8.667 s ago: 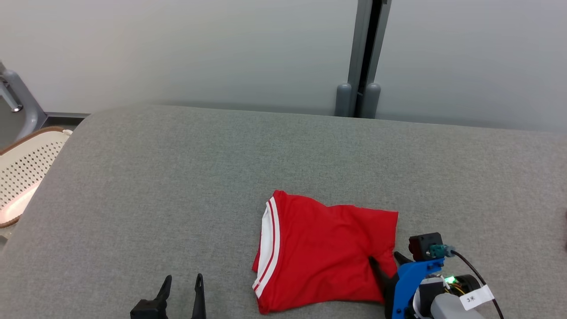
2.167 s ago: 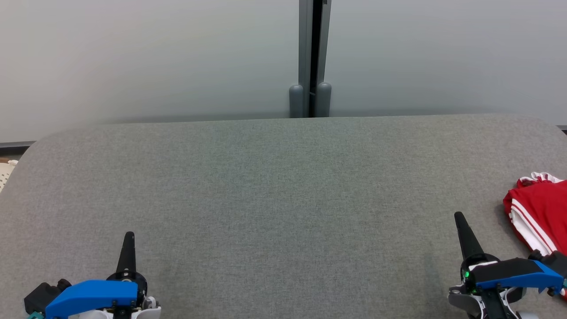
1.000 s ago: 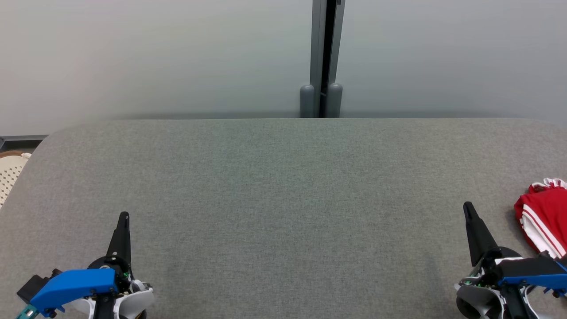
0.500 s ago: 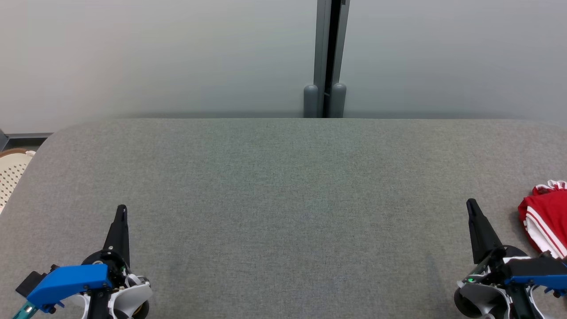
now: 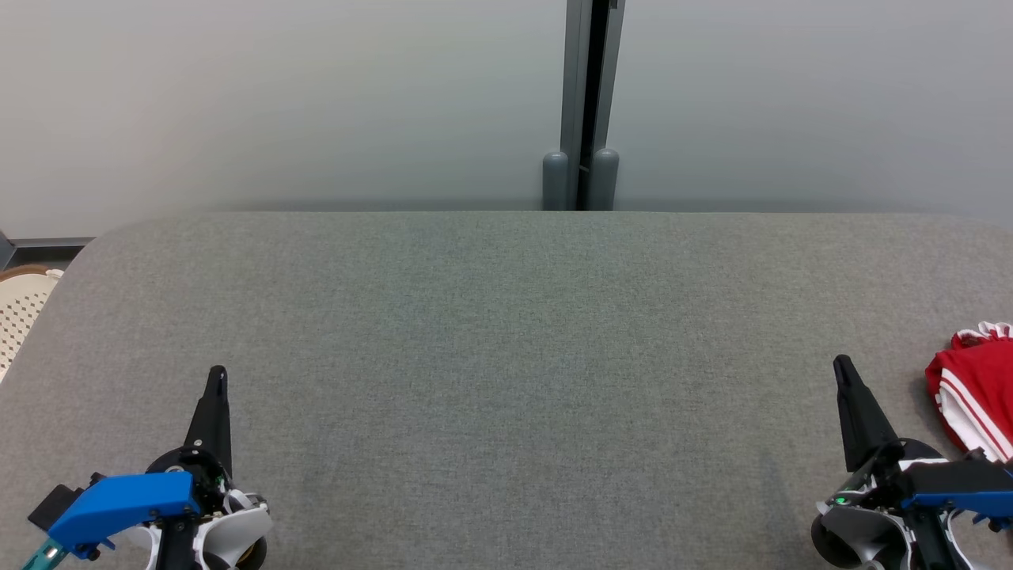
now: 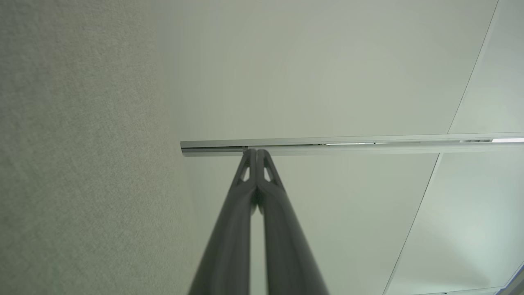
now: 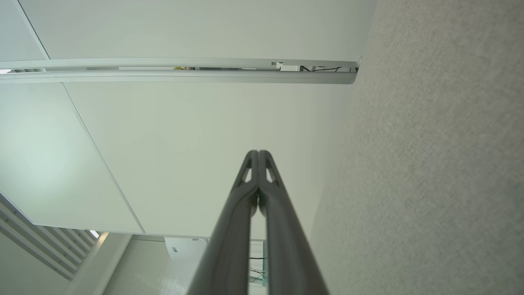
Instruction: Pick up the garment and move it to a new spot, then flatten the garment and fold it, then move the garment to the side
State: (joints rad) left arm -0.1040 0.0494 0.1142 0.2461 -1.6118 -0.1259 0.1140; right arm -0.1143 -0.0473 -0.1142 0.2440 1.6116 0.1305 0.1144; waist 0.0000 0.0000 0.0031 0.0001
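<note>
The red garment [image 5: 977,388] with white stripes lies bunched at the far right edge of the grey table [image 5: 506,340], partly cut off by the frame. My right gripper [image 5: 841,366] stands just left of it, apart from it, shut with nothing held. At the lower left my left gripper [image 5: 217,372] is also shut and empty, far from the garment. In the left wrist view the left gripper [image 6: 256,152] has its fingers pressed together. The right gripper [image 7: 258,153] in the right wrist view looks the same, its fingers closed tip to tip.
A pale wall with a grey vertical post [image 5: 582,103] rises behind the table's far edge. A perforated cream chair [image 5: 16,313] shows at the left edge, beyond the table's rounded corner. Broad bare grey cloth lies between the two grippers.
Over the last second the view shifted slightly and both grippers rose a little in it. Since half a second ago nothing has moved. The garment stays at the right edge.
</note>
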